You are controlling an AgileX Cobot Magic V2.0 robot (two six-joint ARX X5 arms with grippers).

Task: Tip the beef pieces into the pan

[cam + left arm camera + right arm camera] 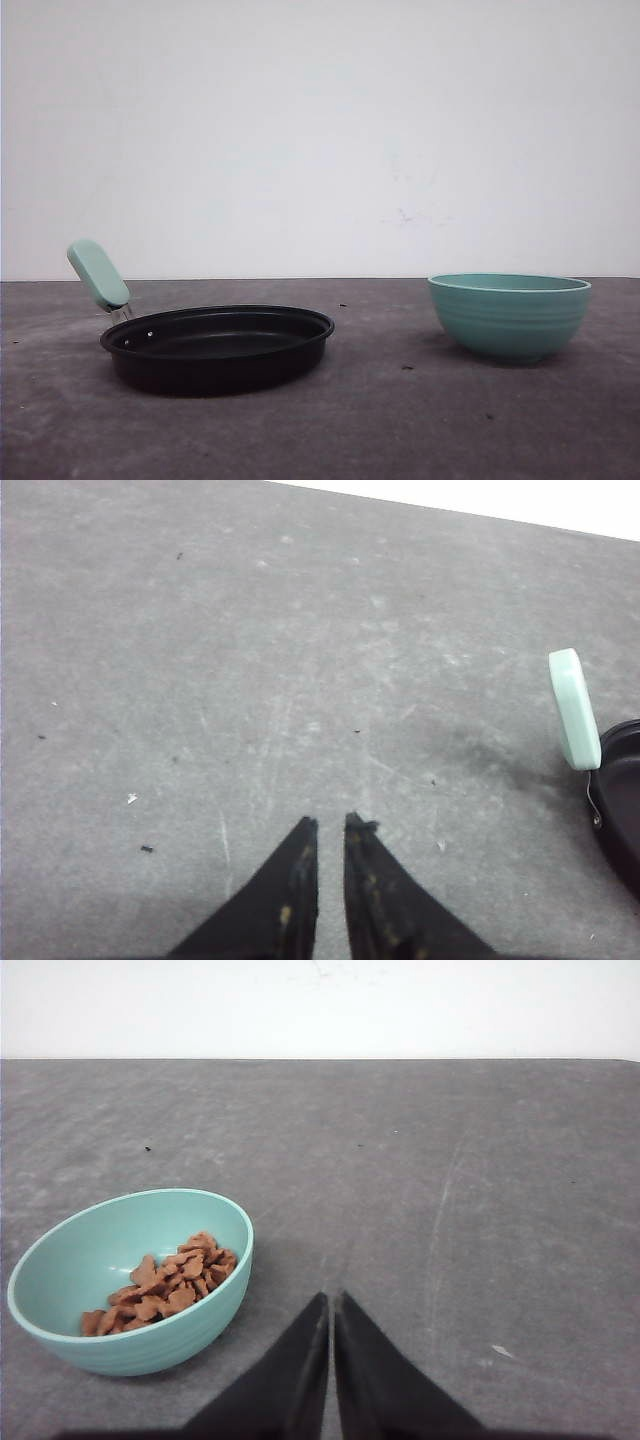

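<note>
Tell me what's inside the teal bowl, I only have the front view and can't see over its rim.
Observer: The right wrist view shows the beef pieces heaped inside the bowl.
Operator: Is the right hand holding anything?
Observer: No, the right hand is shut on nothing, over bare table beside the bowl.
Operator: And the left hand?
Observer: The left hand is nearly closed and empty, with the pan handle off to one side.
</note>
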